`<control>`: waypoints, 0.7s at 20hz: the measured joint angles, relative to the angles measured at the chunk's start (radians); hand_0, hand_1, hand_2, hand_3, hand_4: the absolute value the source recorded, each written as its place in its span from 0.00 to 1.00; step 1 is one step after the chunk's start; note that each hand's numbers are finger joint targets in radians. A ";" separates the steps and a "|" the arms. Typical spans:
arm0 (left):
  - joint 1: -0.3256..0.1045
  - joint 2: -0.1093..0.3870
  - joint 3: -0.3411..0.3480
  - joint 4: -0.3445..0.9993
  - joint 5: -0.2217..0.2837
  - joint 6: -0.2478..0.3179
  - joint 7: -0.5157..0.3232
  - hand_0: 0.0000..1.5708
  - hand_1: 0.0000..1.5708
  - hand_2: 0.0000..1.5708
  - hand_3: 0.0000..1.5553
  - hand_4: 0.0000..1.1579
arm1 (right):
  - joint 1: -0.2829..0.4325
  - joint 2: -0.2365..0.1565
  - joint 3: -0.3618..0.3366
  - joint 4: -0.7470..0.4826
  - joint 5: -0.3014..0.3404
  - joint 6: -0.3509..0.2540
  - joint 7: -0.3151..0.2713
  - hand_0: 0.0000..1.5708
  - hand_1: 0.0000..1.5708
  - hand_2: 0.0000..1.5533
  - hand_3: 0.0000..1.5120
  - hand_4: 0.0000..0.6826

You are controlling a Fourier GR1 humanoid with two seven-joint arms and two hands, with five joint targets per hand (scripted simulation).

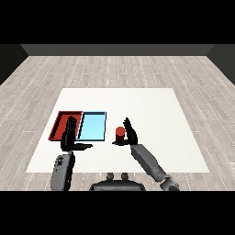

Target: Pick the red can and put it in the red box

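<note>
One red can (120, 132), two trays: red tray (58, 124), light blue tray (92, 125)

Left hand (69, 136) hides pt of red tray (60, 120); right hand (130, 134) hides red can's (120, 132) rt side, contact unclear.

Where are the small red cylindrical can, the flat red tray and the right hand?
small red cylindrical can (120, 132), head view, on its side wall.
flat red tray (60, 123), head view, on its bare floor.
right hand (131, 134), head view, on the palm.
</note>
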 measured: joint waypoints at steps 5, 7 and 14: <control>0.003 -0.005 -0.004 -0.004 -0.011 0.011 -0.001 0.00 0.00 0.00 0.00 0.00 | -0.027 0.000 0.052 0.033 -0.064 -0.004 -0.026 0.00 0.00 0.00 0.00 0.00; 0.006 -0.010 -0.009 -0.006 -0.019 0.018 -0.005 0.00 0.00 0.00 0.00 0.00 | -0.041 0.000 0.073 0.033 -0.092 -0.012 -0.024 0.00 0.00 0.00 0.00 0.00; -0.013 -0.016 -0.011 0.006 -0.024 0.031 0.002 0.00 0.00 0.00 0.00 0.00 | -0.063 0.000 0.148 0.029 -0.157 -0.061 -0.031 0.00 0.00 0.00 0.00 0.00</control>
